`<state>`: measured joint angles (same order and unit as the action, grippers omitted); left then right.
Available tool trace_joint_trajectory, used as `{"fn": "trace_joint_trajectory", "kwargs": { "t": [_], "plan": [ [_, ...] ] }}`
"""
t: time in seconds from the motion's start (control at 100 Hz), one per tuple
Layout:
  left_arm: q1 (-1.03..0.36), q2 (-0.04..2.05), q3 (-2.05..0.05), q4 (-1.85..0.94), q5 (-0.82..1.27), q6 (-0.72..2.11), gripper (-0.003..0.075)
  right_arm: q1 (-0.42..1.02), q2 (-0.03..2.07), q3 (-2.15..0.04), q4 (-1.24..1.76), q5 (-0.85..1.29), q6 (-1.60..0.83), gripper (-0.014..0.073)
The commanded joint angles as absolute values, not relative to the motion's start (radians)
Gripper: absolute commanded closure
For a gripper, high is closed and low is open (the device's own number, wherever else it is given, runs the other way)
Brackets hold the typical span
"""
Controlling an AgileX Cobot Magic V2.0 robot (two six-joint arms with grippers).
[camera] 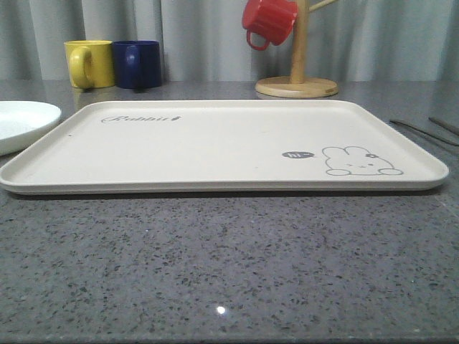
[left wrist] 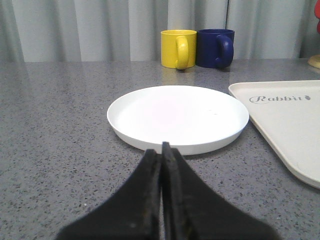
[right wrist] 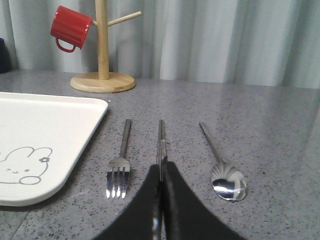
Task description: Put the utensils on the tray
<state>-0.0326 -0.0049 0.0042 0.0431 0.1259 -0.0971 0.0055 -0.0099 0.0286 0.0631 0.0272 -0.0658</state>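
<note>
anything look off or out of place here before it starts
Nothing stands out. The fork, chopsticks and spoon lie straight and parallel on the counter beside the tray, which is bare. The plate is clean, the mugs upright, the red one hung on its rack.

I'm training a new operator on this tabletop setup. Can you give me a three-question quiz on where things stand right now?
1. True or false: the silver four-tined metal fork already lies on the flat cream rectangular tray.
2. Which lies farthest from the tray: A) fork, B) pair of flat silver chopsticks, C) long-handled silver spoon?
3. Fill in: the red mug hangs on a wooden ____.

Key: 1 false; 2 C; 3 mug tree.
</note>
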Motion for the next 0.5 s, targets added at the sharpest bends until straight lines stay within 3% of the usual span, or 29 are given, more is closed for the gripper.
{"fn": "trace_joint_trajectory", "kwargs": {
  "t": [0.0, 0.49],
  "plan": [
    [-0.038, -0.038, 0.032, 0.041, 0.048, -0.102, 0.0739, 0.008, -0.011, 0.027, 0.057, -0.051, -0.076, 0.0662],
    [-0.038, -0.012, -0.062, 0.0, 0.079, -0.102, 0.0739, 0.008, -0.011, 0.027, 0.057, -0.051, -0.076, 0.0662]
  ]
}}
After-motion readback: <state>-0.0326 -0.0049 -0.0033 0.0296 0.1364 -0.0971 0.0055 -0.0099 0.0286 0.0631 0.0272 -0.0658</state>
